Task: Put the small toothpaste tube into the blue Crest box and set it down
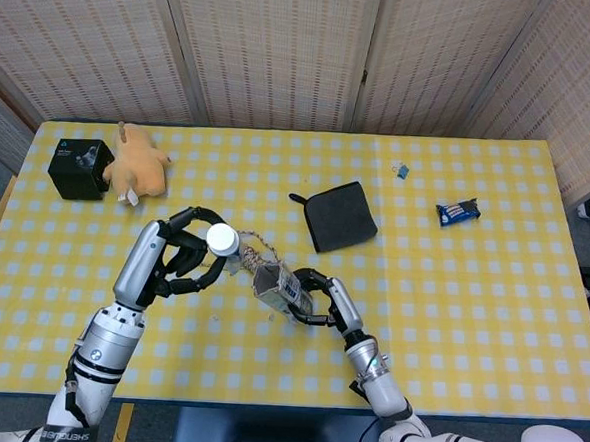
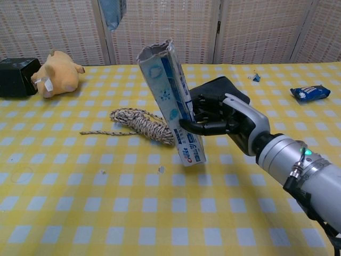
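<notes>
My right hand (image 1: pixel 316 294) (image 2: pixel 221 117) grips the blue Crest box (image 1: pixel 279 289) (image 2: pixel 170 104) above the table, nearly upright, its open end up and tilted to the left. My left hand (image 1: pixel 177 264) holds the small toothpaste tube (image 1: pixel 225 244), white cap toward the head camera, just left of the box's open end. In the chest view only the tube's blue tail (image 2: pixel 112 12) shows at the top edge, above and left of the box mouth. The tube is outside the box.
A coil of speckled rope (image 2: pixel 141 122) lies on the yellow checked table (image 1: pixel 471 292) under the hands. A dark wallet (image 1: pixel 341 216), a blue snack pack (image 1: pixel 458 211), a small clip (image 1: pixel 402 170), a plush toy (image 1: pixel 138 169) and a black box (image 1: pixel 81 166) lie further back.
</notes>
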